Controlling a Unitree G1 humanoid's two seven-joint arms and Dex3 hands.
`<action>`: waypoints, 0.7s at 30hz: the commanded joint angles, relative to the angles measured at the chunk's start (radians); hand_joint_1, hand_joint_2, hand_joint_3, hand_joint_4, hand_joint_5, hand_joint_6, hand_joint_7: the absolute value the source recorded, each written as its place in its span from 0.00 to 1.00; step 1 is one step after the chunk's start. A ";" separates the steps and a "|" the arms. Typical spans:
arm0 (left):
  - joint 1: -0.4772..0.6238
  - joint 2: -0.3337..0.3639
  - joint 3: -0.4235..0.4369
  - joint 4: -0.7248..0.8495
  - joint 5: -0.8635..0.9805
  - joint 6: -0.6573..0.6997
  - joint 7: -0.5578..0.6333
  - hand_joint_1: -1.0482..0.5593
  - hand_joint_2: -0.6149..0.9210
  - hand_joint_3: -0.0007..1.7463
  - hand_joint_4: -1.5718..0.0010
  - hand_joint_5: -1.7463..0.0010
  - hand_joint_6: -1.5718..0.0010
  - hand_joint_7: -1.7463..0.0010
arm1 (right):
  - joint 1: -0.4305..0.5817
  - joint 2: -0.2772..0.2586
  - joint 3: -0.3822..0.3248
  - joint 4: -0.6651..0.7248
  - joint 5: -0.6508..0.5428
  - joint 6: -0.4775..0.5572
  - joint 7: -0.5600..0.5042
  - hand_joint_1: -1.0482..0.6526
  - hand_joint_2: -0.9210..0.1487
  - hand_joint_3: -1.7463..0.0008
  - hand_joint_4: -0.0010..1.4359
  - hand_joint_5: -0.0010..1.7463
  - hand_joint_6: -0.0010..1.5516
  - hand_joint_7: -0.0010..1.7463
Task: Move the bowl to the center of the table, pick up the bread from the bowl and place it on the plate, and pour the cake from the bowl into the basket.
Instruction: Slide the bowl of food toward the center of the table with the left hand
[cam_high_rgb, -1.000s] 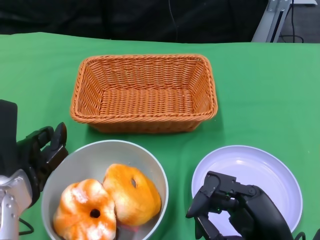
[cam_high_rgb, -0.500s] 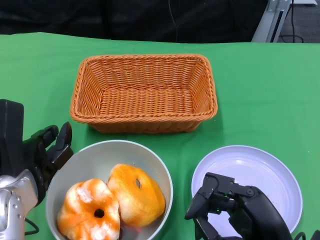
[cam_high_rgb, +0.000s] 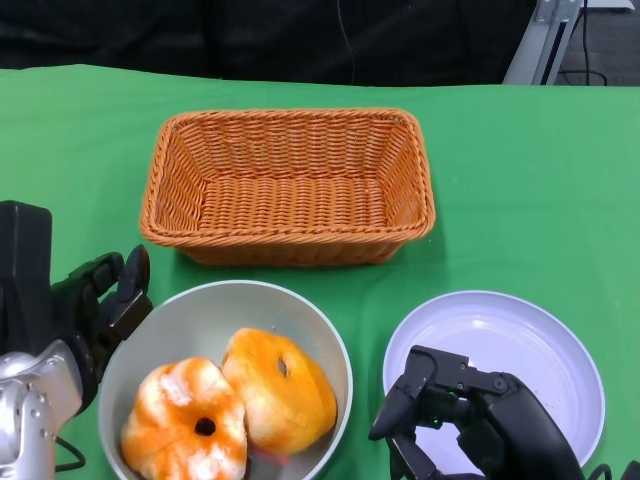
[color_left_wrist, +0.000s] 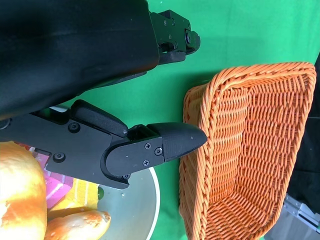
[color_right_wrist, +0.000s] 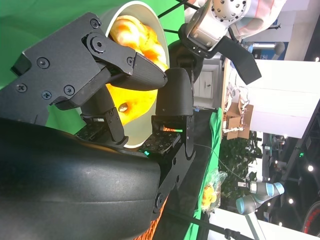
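- While not yet centred, shows the bowl (cam_high_rgb: 200, 308) low and left of middle on the green surface (cam_high_rgb: 520, 180), just in front of the basket (cam_high_rgb: 290, 248).
- Holds two orange bread pieces (cam_high_rgb: 280, 390); hints at a pink-and-yellow cake (color_left_wrist: 55, 187) beneath them in the left wrist view.
- Judged as step one, sliding the bowl toward the centre.
- Has the left hand (cam_high_rgb: 90, 310) against the bowl's left rim, fingers (color_left_wrist: 165, 145) spread by the edge; cannot tell whether pinching the rim or only pushing.
- Hangs the right hand (cam_high_rgb: 470, 410) over the near edge of the white plate (cam_high_rgb: 520, 330), fingers shut, grasping nothing.
- Calls next for a little more travel rightward, then a release so the bread can be lifted.
- Compared with a second ago: places bowl and left hand farther right; leaves right hand, plate and basket unchanged.
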 joint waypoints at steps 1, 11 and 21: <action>-0.008 -0.001 -0.002 0.001 -0.004 -0.018 -0.011 0.20 1.00 0.41 1.00 1.00 1.00 1.00 | 0.008 -0.004 -0.001 -0.016 0.007 -0.004 -0.004 0.45 0.38 0.42 0.53 0.99 0.50 0.80; -0.001 -0.001 -0.024 -0.004 -0.004 -0.030 -0.030 0.19 1.00 0.40 1.00 1.00 1.00 1.00 | 0.003 -0.008 -0.004 -0.003 0.000 -0.019 -0.002 0.44 0.37 0.42 0.54 0.98 0.50 0.80; -0.003 -0.015 -0.032 0.002 -0.003 -0.053 -0.029 0.20 1.00 0.39 1.00 1.00 1.00 1.00 | 0.002 -0.007 -0.004 0.002 0.002 -0.019 0.000 0.44 0.37 0.43 0.53 0.99 0.50 0.80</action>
